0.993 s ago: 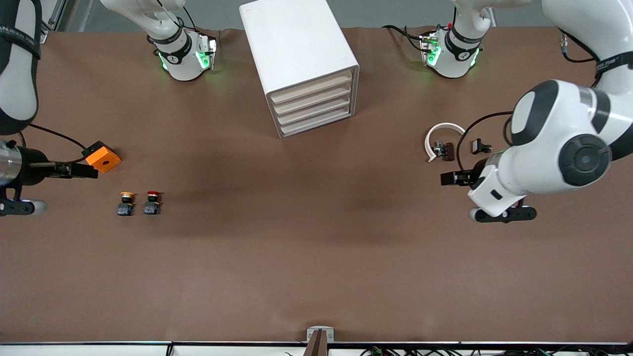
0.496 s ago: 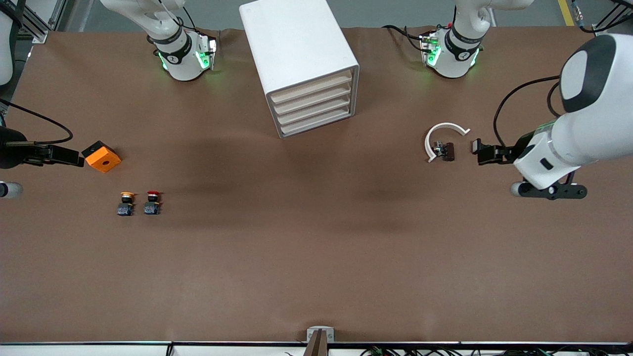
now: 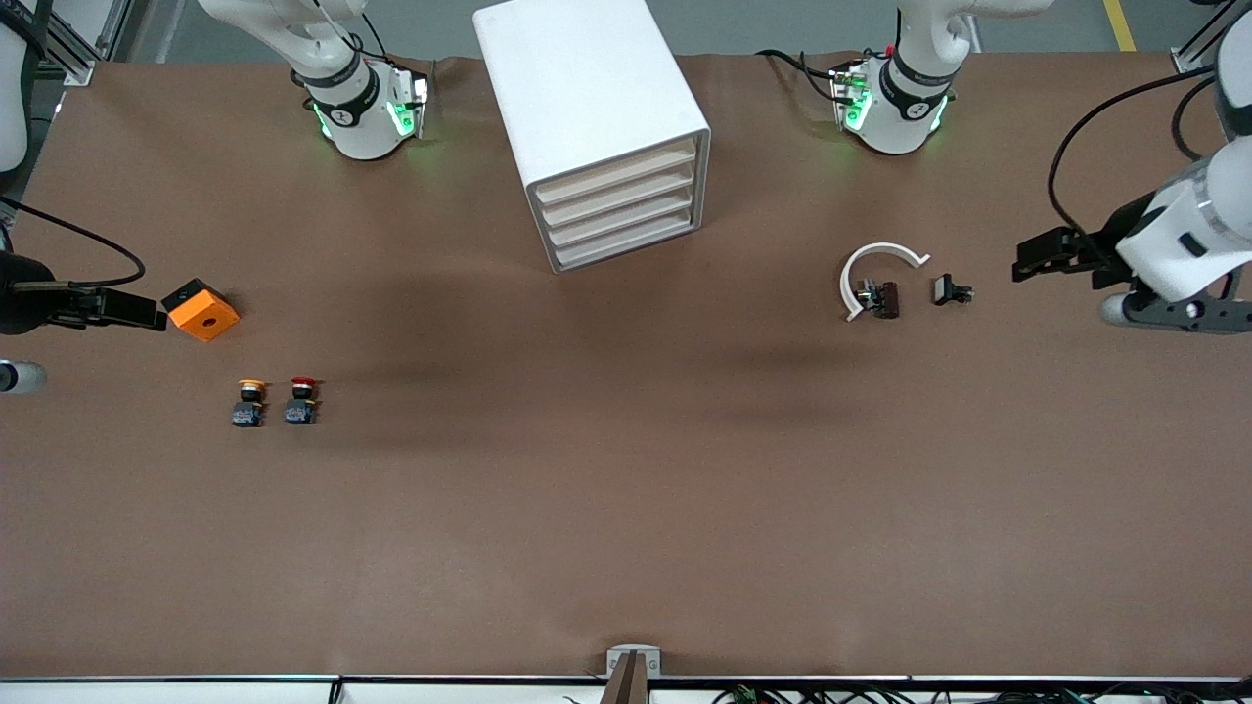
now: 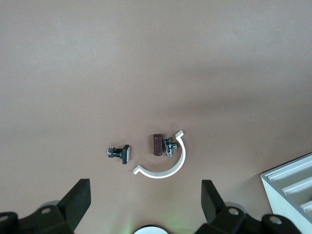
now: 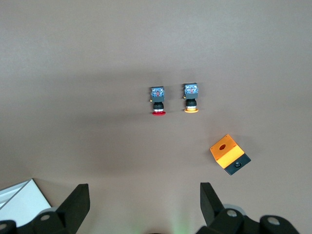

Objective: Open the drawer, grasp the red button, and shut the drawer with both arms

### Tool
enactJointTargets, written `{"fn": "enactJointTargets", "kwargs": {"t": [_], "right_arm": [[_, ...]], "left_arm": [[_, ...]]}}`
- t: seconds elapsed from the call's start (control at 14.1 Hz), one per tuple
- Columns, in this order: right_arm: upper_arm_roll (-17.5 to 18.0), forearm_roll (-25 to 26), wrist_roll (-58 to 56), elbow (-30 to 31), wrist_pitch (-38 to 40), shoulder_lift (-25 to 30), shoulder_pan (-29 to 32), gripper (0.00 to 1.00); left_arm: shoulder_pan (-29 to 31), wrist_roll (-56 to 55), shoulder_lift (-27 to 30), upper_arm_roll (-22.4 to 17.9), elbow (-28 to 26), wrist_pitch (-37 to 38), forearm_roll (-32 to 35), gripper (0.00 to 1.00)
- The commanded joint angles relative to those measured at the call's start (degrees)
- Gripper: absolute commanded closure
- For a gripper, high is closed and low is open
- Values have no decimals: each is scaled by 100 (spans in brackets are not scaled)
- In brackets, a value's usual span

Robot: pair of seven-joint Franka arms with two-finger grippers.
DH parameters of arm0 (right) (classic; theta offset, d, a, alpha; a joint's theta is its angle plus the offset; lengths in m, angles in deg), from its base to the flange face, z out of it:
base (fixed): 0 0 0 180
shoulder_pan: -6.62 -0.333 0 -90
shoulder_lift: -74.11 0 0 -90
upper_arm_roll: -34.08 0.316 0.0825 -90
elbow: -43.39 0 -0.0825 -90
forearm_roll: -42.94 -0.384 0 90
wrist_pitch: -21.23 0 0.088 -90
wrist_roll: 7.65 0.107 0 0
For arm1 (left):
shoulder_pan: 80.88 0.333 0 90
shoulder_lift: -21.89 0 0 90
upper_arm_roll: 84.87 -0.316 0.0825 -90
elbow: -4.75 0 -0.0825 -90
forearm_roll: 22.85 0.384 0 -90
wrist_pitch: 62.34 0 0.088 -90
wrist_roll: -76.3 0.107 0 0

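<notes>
The white cabinet point(image 3: 597, 117) stands at the robots' edge of the table with all four drawers shut; the drawer point(image 3: 628, 244) is the lowest one. The button point(image 3: 301, 401) with the red cap stands on the table toward the right arm's end, also in the right wrist view point(image 5: 157, 101). My right gripper point(image 3: 147, 313) point(image 5: 145, 204) hangs open and empty over the table beside the orange cube point(image 3: 201, 311). My left gripper point(image 3: 1027, 256) point(image 4: 146, 204) is open and empty over the left arm's end of the table.
A yellow-capped button point(image 3: 250, 402) stands beside the red one. A white C-shaped ring point(image 3: 873, 266), a brown part point(image 3: 886, 298) and a small black part point(image 3: 949, 290) lie toward the left arm's end. A cabinet corner point(image 4: 292, 190) shows in the left wrist view.
The left arm has drawn back toward its end of the table, away from the ring and small parts. The right arm pulled back from the orange cube, then held still. Both grippers stayed open.
</notes>
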Motion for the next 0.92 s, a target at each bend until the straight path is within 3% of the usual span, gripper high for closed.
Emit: {"fn": "enactJointTargets", "kwargs": {"t": [0.0, 0.57, 0.85], "right_arm": [[63, 79, 102, 19, 0, 59, 81, 0], [63, 185, 102, -262, 53, 50, 82, 0], [81, 219, 119, -272, -8, 409, 47, 0]], "left_arm": [[475, 47, 203, 606, -205, -181, 125, 0], [423, 21, 203, 615, 154, -173, 240, 0], [423, -58, 229, 641, 208, -155, 424, 0]]}}
